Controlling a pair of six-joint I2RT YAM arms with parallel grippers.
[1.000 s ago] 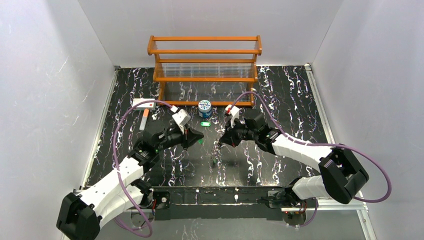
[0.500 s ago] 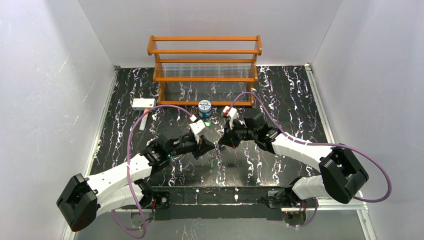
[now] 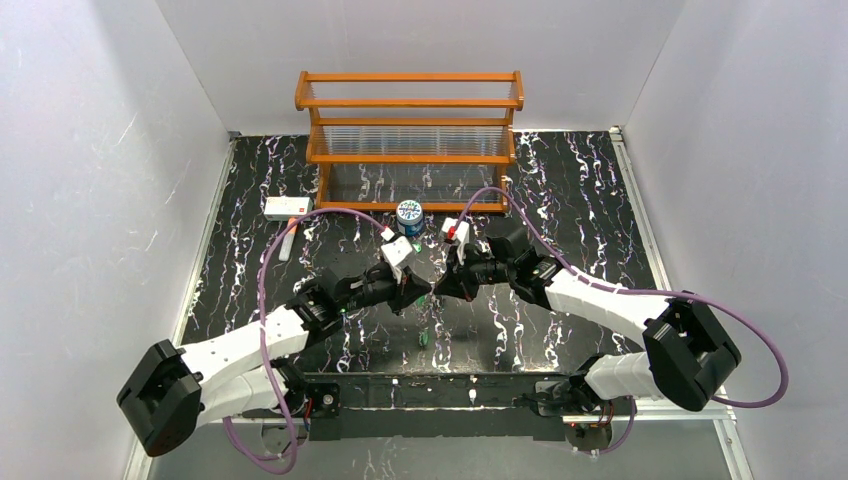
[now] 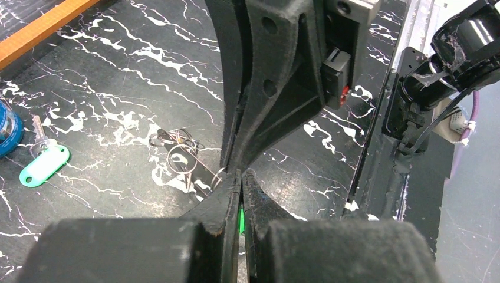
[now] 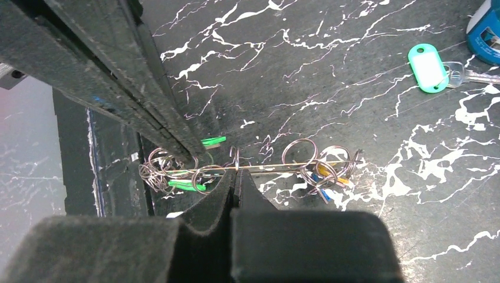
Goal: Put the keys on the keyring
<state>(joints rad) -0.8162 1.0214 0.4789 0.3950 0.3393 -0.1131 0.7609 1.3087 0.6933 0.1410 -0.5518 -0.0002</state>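
My right gripper (image 5: 236, 172) is shut on the keyring (image 5: 277, 167), a thin wire loop held above the table. Several small rings hang on it. Green keys (image 5: 186, 186) hang at its left end, a blue and a yellow key (image 5: 327, 177) at its right. My left gripper (image 4: 242, 174) is shut on a green key (image 4: 240, 218), its tips touching the right gripper's tips. In the top view both grippers (image 3: 422, 290) (image 3: 438, 291) meet at mid-table, with hung keys (image 3: 424, 335) dangling below. A key with a green tag (image 4: 44, 165) lies flat on the table.
A wooden rack (image 3: 410, 130) stands at the back. A blue-and-white can (image 3: 409, 215) sits in front of it, just behind the grippers. A white box with a red mark (image 3: 287, 207) lies at the left. The table's near edge rail (image 4: 377, 147) runs close by.
My left arm has moved a little right and toward the near edge with the green key until its tips meet the right gripper. The right gripper has shifted only slightly left, still holding the keyring.
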